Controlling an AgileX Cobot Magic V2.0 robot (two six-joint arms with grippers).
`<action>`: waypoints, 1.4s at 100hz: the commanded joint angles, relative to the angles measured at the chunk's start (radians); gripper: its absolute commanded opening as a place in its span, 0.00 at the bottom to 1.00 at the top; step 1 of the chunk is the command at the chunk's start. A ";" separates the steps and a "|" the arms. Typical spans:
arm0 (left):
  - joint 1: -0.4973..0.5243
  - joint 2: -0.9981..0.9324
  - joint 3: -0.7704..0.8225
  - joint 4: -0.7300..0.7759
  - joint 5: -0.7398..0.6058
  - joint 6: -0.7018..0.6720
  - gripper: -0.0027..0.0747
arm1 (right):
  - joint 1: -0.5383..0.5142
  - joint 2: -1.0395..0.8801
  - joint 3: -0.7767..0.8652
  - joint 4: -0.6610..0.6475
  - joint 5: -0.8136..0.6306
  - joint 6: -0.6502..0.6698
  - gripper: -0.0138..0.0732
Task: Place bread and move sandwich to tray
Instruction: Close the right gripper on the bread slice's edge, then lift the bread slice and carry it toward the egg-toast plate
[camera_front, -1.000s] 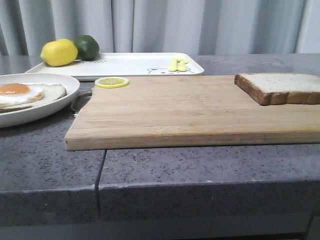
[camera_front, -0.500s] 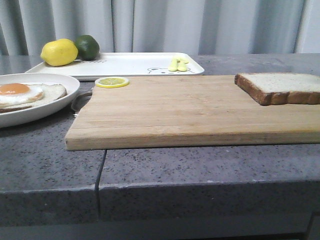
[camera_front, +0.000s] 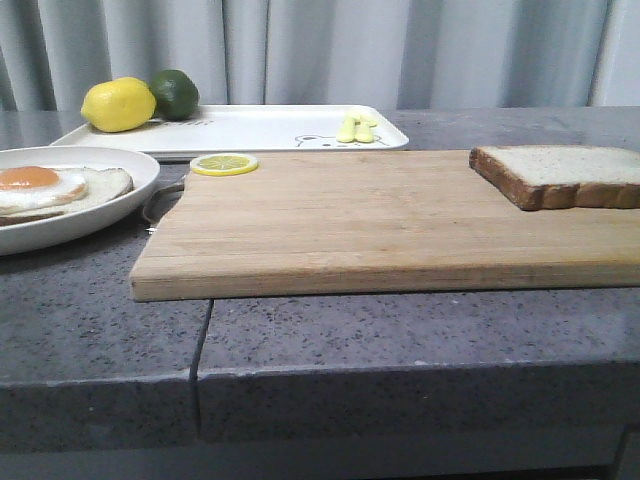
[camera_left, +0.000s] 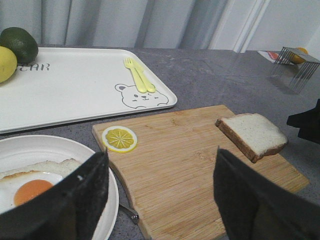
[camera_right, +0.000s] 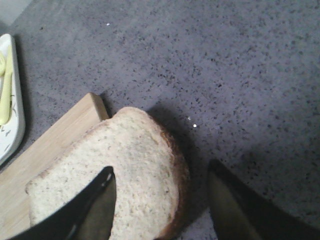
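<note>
Right, I'm sitting over the bread (camera_right: 130, 175) with the right gripper (camera_right: 160, 210), jaws spread wide: one finger lies over the crumb at lower left of the wrist frame, the other out over bare grey counter (camera_right: 240, 75) at lower right. The slice lies flat at the right end of the wooden cutting board (camera_front: 380, 215), its rounded edge poking past the board's corner. That overhang looks like my best way in, so I'd shift to bracket the crust and pinch gently, since soft crumb should crush easily.

My left gripper (camera_left: 160, 200) hangs open too, holding nothing, fingers framing the board from above. At lower left of that view sits the plate (camera_left: 45, 147) with the egg-topped sandwich (camera_left: 35, 182), the bread's destination, I reckon. Beyond it, upper left, the tray (camera_left: 75, 95) carries a lemon (camera_left: 5, 62), a lime (camera_left: 20, 42) and a small yellow fork (camera_left: 140, 77); a lemon slice (camera_left: 120, 138) rests on the board's far left corner.
</note>
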 joint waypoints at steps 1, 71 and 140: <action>-0.006 0.008 -0.036 -0.014 -0.066 -0.008 0.59 | -0.007 0.016 -0.046 0.015 -0.063 -0.006 0.63; -0.006 0.008 -0.036 -0.014 -0.066 -0.008 0.59 | -0.007 0.134 -0.091 0.080 -0.020 -0.006 0.63; -0.006 0.008 -0.036 -0.014 -0.070 -0.008 0.59 | -0.007 0.159 -0.091 0.212 0.017 -0.006 0.50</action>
